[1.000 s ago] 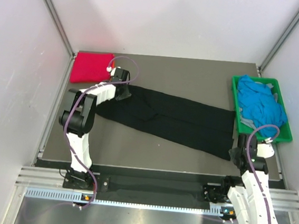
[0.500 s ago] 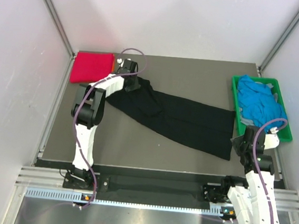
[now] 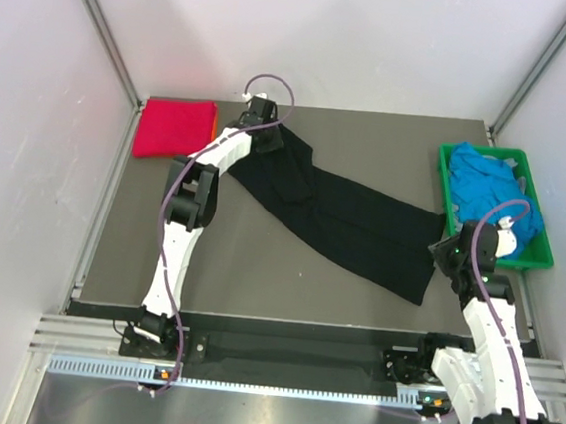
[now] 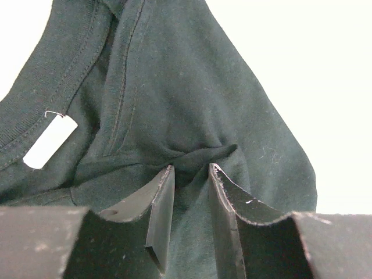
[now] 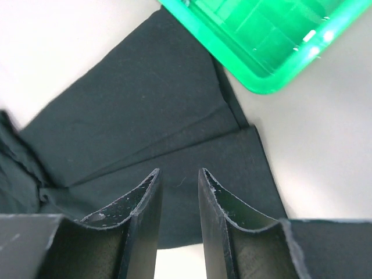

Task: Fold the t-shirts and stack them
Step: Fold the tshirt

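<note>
Left gripper (image 4: 190,174) is reaching way out to the back of the table (image 3: 257,270) and pushing a bunched fold of the black t-shirt (image 3: 352,224), just beside the collar with its white neck label (image 4: 50,140). The shirt is lying stretched diagonally from there toward the right-front. Right gripper (image 5: 177,174) is hovering over that far end, fingers apart with nothing between them, right by the green crate (image 3: 485,149) that's holding the blue t-shirts (image 3: 490,197). Folded red t-shirt (image 3: 175,127) is sitting in the back-left corner.

Green plastic crate (image 3: 495,149), dark grey table (image 3: 257,270)
</note>
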`<state>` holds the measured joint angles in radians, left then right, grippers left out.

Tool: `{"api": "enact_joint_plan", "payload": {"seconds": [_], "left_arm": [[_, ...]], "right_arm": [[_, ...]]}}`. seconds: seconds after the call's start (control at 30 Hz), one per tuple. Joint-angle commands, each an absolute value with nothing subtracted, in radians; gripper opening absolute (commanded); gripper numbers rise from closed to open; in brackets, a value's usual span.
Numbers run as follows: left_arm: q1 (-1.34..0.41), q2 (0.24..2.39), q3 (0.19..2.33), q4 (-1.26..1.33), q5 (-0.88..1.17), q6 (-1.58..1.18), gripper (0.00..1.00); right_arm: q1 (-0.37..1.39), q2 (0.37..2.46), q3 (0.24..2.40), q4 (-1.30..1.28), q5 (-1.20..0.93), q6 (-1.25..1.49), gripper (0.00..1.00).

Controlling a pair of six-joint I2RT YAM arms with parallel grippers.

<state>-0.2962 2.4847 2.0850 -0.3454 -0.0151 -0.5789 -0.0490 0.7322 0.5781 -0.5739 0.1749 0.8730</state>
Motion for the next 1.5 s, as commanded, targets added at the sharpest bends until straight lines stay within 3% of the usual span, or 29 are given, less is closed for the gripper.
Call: {"api": "enact_joint_plan", "payload": {"seconds": [0.0,0.53,0.73,0.9,1.23,1.37,1.47], "left_arm": [[-0.299,2.577,2.095,-0.408,-0.067,-0.548,0.36],[-0.272,2.692,2.276,-0.224,-0.049,-0.514,0.38],[-0.264,2.643,2.269,-0.179,0.058,-0.494,0.39],[-0.265,2.372,2.024,-0.103,0.066,-0.471,0.41],[-0.265,2.067,1.837,-0.219,0.146,-0.464,0.41],[-0.311,1.88,1.478,-0.091,0.281,-0.655,0.38],[-0.463,1.74,1.3,-0.101,0.143,-0.756,0.37]], "right_arm": [[-0.06,0.802,0.607,-0.442,0.124,0.802,0.32],[-0.051,0.953,0.623,-0.319,0.075,0.732,0.32],[-0.04,1.018,0.63,-0.285,0.057,0.701,0.33],[-0.037,1.083,0.699,-0.336,0.052,0.635,0.34],[-0.044,1.092,0.844,-0.523,0.038,0.634,0.33],[-0.06,1.052,0.906,-0.599,0.046,0.635,0.33],[-0.074,1.022,0.954,-0.66,0.075,0.647,0.34]]}}
